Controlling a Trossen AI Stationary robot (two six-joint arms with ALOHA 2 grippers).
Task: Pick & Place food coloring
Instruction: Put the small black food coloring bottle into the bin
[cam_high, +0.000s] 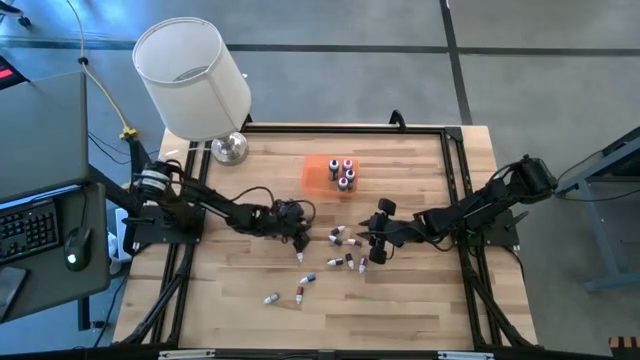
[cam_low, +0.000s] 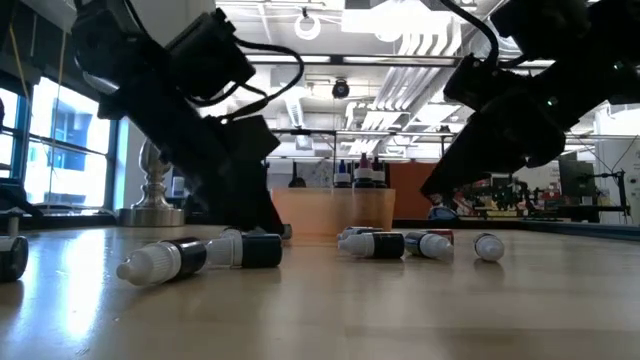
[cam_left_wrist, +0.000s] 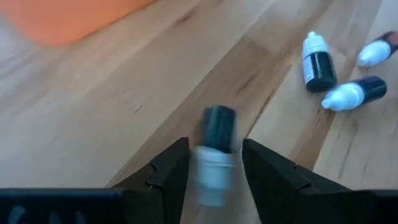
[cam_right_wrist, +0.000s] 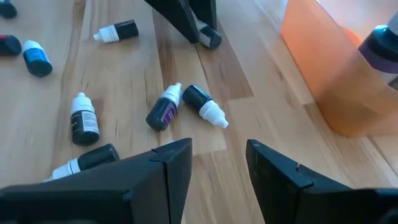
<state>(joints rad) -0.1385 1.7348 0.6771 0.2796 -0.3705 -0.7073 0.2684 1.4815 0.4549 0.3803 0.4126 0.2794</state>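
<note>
Food coloring bottle between left gripper fingers, hidden overhead.

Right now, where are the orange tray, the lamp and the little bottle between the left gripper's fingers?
Orange tray (cam_high: 318, 172), high view, its bare left part.
Lamp (cam_high: 192, 78), high view, its white shade.
Little bottle (cam_left_wrist: 218, 127), left wrist view, its dark body.

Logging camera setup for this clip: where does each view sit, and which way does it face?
High: overhead, straight down on the table; both arms show.
Low: table height, level past lying food coloring bottles; both arms descend.
Left wrist: past the left gripper, a bottle between its fingers.
Right wrist: past the open right gripper, empty.
Shared: the orange tray.
</note>
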